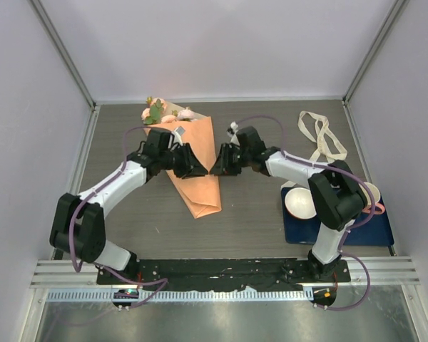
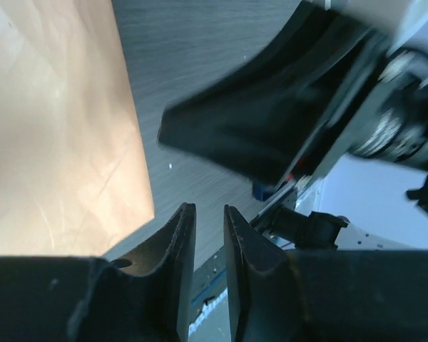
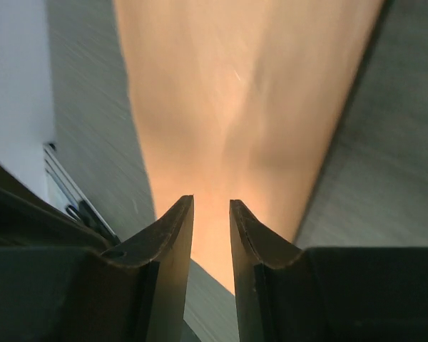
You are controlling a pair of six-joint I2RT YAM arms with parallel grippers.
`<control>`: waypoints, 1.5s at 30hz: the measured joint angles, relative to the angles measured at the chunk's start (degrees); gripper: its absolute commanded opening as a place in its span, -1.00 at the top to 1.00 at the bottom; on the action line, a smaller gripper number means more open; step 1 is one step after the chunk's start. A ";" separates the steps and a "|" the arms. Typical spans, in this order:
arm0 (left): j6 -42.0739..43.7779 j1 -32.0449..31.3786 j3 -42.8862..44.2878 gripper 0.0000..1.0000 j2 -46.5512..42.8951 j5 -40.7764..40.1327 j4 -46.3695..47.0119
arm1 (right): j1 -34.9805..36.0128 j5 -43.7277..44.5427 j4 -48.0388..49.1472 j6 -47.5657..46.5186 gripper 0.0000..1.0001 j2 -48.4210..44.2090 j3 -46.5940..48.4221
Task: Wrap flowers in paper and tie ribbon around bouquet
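Note:
The paper [image 1: 200,191] lies rolled into a long orange cone on the table, narrow end toward me. The flowers [image 1: 159,112], pale pink blooms with green leaves, stick out of its wide far end. My left gripper [image 1: 203,171] reaches across the cone's middle, and my right gripper [image 1: 217,169] meets it tip to tip at the cone's right edge. In the left wrist view the left gripper [image 2: 209,210] is open a narrow gap with nothing in it, the paper [image 2: 57,128] off to its left. The right gripper [image 3: 211,203] is likewise narrowly open and empty, hovering over the paper [image 3: 250,107]. The ribbon [image 1: 321,135] lies loose at the back right.
A dark blue mat [image 1: 374,234] at the right front holds a white bowl [image 1: 299,203] and a second bowl [image 1: 372,194] partly behind my right arm. White walls enclose the table on three sides. A metal rail [image 1: 221,274] runs along the near edge.

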 measured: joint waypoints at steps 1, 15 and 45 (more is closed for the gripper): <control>0.04 0.17 0.61 0.61 1.16 0.00 0.87 | 0.59 -0.15 -0.04 -0.11 0.33 0.02 -2.21; 0.35 0.66 -10.25 0.75 12.07 -1.75 6.84 | 1.49 -7.06 13.75 2.62 0.35 -2.69 -19.23; -1.16 19.45 -18.51 -0.99 -0.46 -8.98 14.80 | -4.76 -6.05 4.85 -4.57 -0.24 -19.58 -23.02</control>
